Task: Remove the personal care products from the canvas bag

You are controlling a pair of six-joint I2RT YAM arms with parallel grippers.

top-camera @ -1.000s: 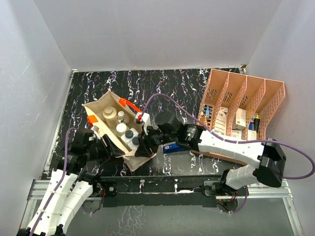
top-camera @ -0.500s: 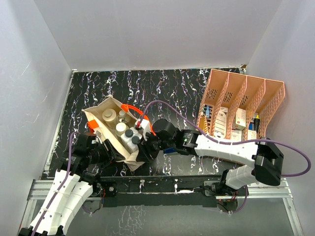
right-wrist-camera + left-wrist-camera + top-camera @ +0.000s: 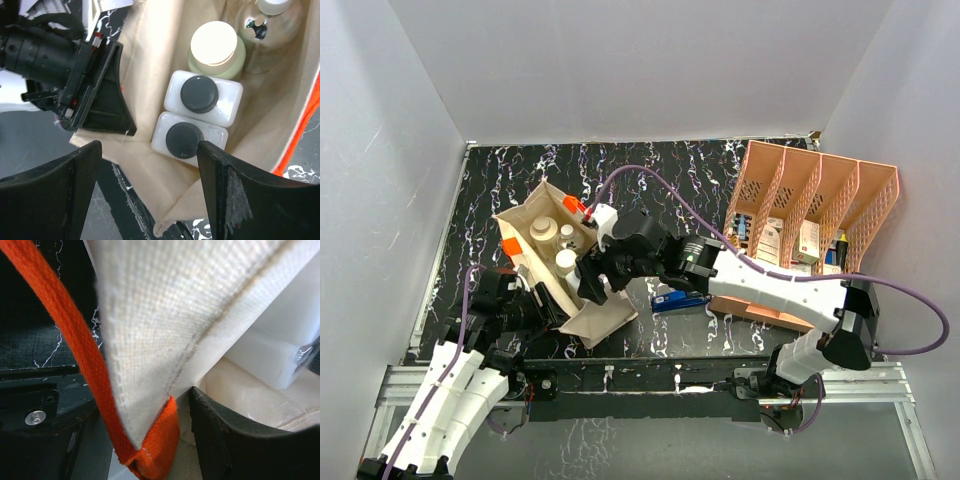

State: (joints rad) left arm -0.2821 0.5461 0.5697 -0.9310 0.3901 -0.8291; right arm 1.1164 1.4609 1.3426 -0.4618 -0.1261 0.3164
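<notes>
Nothing looks removed yet. All the bottles I can see stand inside the canvas bag [image 3: 605, 318], which sits mouth-up on the bench [image 3: 650, 170]. The whole unloading is left to do.

The two white squarish bottles [image 3: 204, 96] stand side by side at the bag's near end, with a pale-capped cylinder [image 3: 216, 47] just behind them. More bottles are partly visible deeper in. Each stands upright with its long axis vertical and cap pointing out of the bag's mouth.

The right gripper [image 3: 149, 155] hovers over the bag's mouth, fingers spread wide and holding nothing, straddling the white pair. The left gripper [image 3: 545, 302] is open around the bag's near rim.
</notes>
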